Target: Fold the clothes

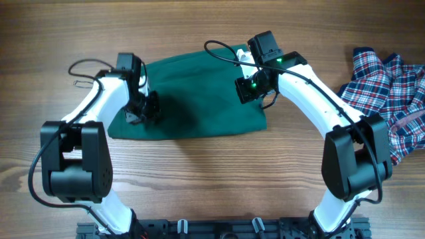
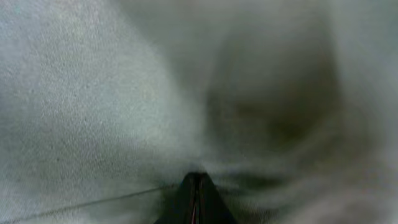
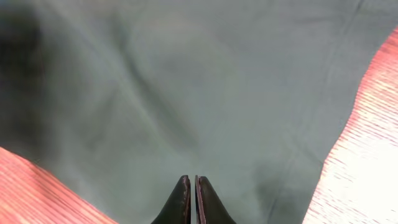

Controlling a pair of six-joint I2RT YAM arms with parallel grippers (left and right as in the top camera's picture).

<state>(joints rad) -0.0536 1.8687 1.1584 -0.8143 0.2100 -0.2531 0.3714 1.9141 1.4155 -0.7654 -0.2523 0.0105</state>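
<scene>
Looking limp and light, the green cloth (image 1: pixel 199 99) likely wants pinching at its 3 and 9 o'clock edges; left claw (image 1: pixel 142 114) and right claw (image 1: pixel 248 90) are closed.

A spread garment (image 1: pixel 199 99) lies flat at the middle of the table (image 1: pixel 199 179), toward the far side. The left gripper (image 1: pixel 143 109) is over the garment's left end, and the right gripper (image 1: pixel 249 89) is over its right part, near the far edge. A crumpled garment (image 1: pixel 392 93) lies well apart, at the table's right edge.
</scene>
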